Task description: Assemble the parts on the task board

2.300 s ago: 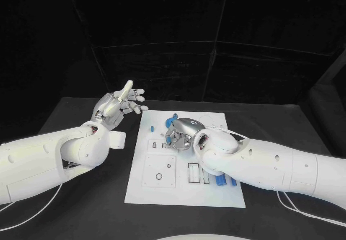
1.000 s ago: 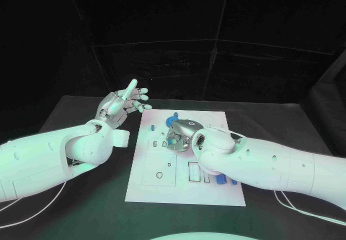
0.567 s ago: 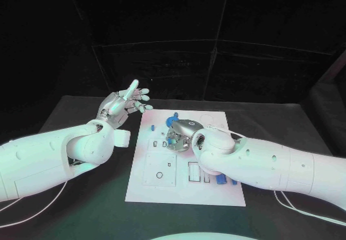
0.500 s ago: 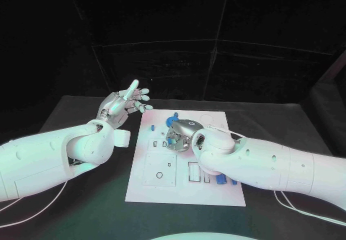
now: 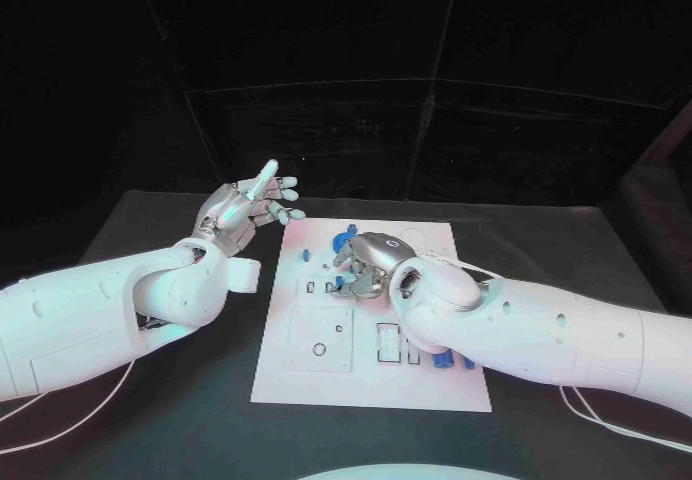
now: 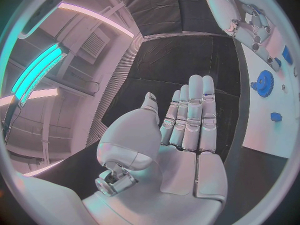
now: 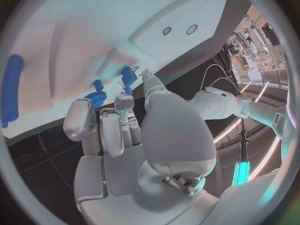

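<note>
Fingers — jointed silver — above toothed blue gear.

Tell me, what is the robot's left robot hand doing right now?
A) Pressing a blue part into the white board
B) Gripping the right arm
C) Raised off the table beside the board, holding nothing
C: the left robot hand is lifted beside the task board, fingers apart and empty.
</note>
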